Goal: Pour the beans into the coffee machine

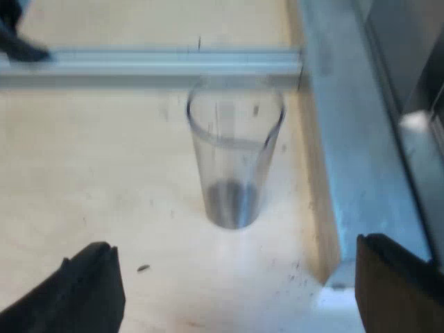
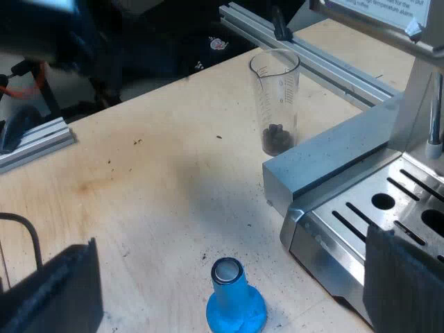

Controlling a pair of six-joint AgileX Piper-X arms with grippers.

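Two pieces of writing show, and neither reads fully: a white label (image 2: 378,10) high on the espresso machine (image 2: 347,166) carries small print in which "temperature" is about all that can be made out, and the measuring glass (image 2: 276,97) bears printed scale marks whose figures are too small to tell. The measuring glass stands upright on the wooden table (image 2: 159,180), with a small heap of coffee beans (image 2: 277,139) in its bottom. It is just beside the machine's metal side and close to an aluminium rail (image 2: 312,62) that runs behind it. The left gripper (image 1: 232,243) hangs above the table, tilted down toward the glass. Its two black fingers (image 1: 83,291) are spread wide apart and hold nothing, and the glass stands ahead of the gap between them, untouched. A single loose bean (image 1: 143,268) lies on the wood near one of those fingers. The right gripper (image 2: 229,263) looks down from farther off, well apart from the glass. Its fingers (image 2: 52,291) are likewise spread wide and empty, one over the bare table and the other over the machine's slotted drip tray (image 2: 388,208). A blue tamper (image 2: 236,302) stands upright on the table between them, near the tray's corner.
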